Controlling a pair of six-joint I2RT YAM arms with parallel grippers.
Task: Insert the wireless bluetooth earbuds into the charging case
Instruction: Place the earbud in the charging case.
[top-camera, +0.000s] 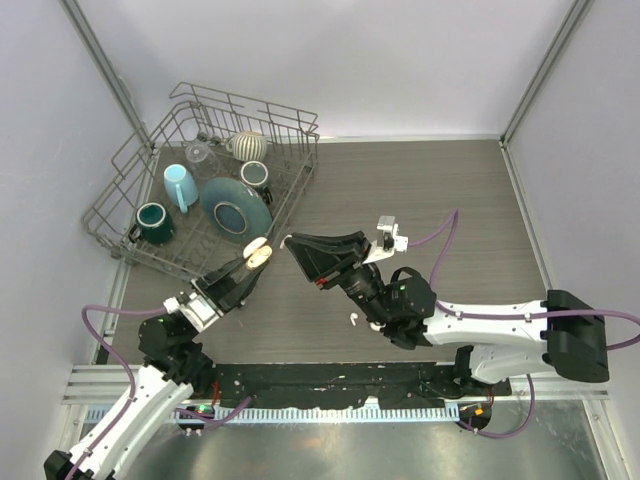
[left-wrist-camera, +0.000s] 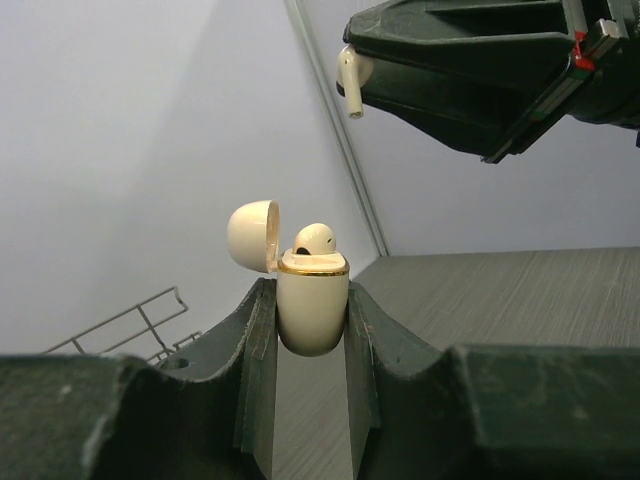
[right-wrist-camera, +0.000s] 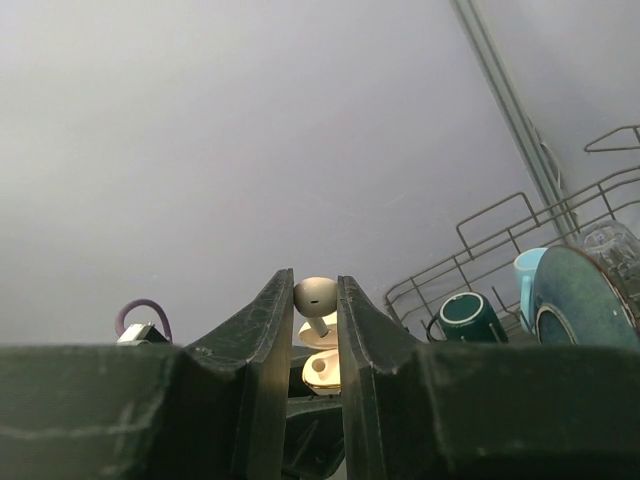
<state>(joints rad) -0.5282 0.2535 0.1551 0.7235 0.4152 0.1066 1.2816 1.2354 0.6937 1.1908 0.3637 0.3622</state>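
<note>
My left gripper (top-camera: 252, 262) is shut on the cream charging case (left-wrist-camera: 312, 305), held upright above the table with its lid (left-wrist-camera: 252, 236) swung open. One white earbud (left-wrist-camera: 316, 240) sits in the case. My right gripper (top-camera: 291, 241) is shut on a second earbud (right-wrist-camera: 316, 297), gripped by its head with the stem pointing down. It hangs just right of and above the case (right-wrist-camera: 322, 368), apart from it; the left wrist view has this earbud (left-wrist-camera: 349, 76) at the upper right. Another small white earbud (top-camera: 353, 320) lies on the table by the right arm.
A wire dish rack (top-camera: 130, 185) stands at the back left, holding a dark green mug (top-camera: 153, 222), a light blue cup (top-camera: 181, 187), a teal plate (top-camera: 236, 210) and other cups. Grey walls enclose the table.
</note>
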